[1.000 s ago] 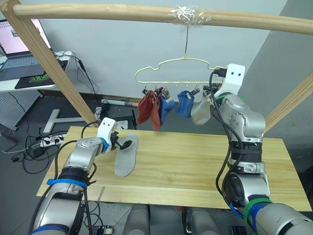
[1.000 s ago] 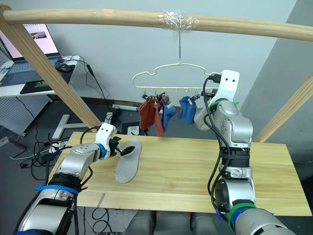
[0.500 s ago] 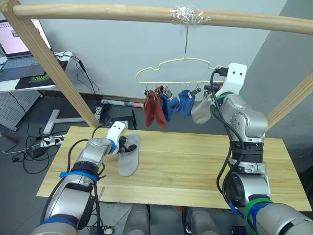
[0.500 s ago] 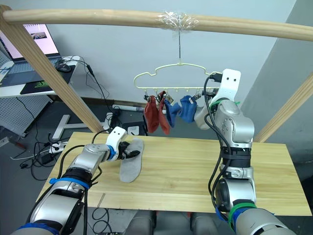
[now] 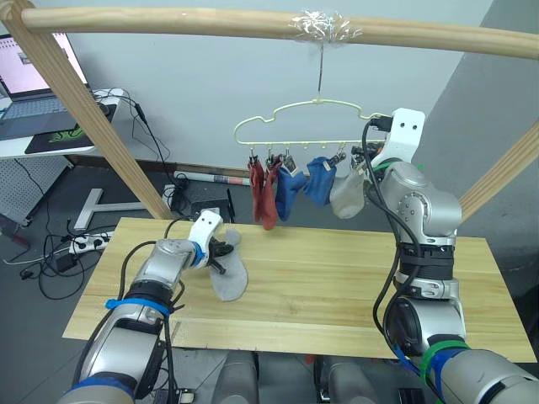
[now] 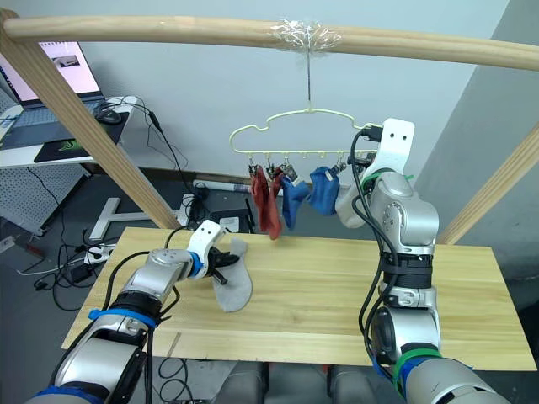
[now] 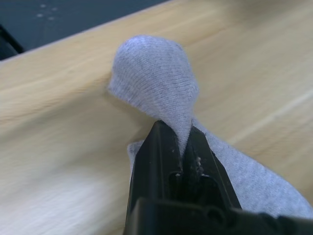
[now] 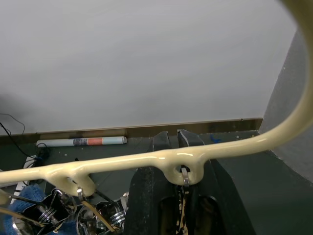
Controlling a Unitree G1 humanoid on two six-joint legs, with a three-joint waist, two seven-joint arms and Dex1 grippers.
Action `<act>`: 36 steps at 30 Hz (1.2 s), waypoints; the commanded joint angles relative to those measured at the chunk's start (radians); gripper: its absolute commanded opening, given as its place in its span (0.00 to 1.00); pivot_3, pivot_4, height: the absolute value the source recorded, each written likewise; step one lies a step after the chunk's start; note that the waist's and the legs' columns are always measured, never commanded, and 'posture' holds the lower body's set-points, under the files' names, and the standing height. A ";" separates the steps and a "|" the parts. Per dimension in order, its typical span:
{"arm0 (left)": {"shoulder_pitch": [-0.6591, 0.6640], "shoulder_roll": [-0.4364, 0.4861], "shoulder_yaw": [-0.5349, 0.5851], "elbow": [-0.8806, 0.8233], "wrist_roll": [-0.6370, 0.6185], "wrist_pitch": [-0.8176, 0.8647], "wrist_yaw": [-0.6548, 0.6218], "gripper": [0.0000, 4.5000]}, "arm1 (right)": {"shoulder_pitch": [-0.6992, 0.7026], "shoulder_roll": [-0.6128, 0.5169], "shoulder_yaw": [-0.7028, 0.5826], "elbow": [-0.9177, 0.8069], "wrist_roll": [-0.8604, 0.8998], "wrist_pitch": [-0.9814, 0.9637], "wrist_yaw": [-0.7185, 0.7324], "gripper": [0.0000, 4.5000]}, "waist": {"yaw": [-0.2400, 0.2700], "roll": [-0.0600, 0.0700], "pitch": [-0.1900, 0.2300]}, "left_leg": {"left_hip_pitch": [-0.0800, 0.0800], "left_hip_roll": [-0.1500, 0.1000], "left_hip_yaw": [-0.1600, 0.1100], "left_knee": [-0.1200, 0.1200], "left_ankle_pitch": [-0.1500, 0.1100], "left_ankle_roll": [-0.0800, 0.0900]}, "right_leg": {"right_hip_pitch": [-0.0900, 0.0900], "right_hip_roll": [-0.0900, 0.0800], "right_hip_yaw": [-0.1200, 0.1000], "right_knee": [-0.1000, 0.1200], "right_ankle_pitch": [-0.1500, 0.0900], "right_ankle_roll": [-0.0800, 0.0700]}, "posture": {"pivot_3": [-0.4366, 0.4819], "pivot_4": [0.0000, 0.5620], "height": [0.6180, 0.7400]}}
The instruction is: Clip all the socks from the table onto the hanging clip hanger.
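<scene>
Light grey knit sock (image 7: 156, 83) pinched between black fingers (image 7: 155, 161) of left gripper (image 7: 177, 147). Table (image 5: 337, 286) light wood, visible grain. Clip hanger (image 8: 146, 161) pale yellow-green, crossing black fingers (image 8: 159, 142) of right gripper (image 8: 172, 139). Hanging socks: rust red (image 5: 263, 189), blue (image 5: 290, 187), probably pale grey (image 5: 347, 194).

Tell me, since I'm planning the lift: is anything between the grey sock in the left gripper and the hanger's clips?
Nothing visible blocks it. The left gripper pinches the grey sock on the table; open air lies between it and the clip hanger. Five socks already hang there, and the right gripper holds a clip near the right end of the hanger's bar.
</scene>
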 commanded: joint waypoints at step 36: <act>-0.442 -0.504 -0.004 0.136 -0.123 -0.128 0.026 0.01 | -0.081 0.023 -0.039 -0.126 0.035 0.114 -0.009 0.00 | -0.010 0.000 0.000 | -0.001 -0.001 0.000 -0.001 0.000 0.000 | -0.001 0.000 0.001 -0.002 0.000 0.000 | 0.57 0.25 1.00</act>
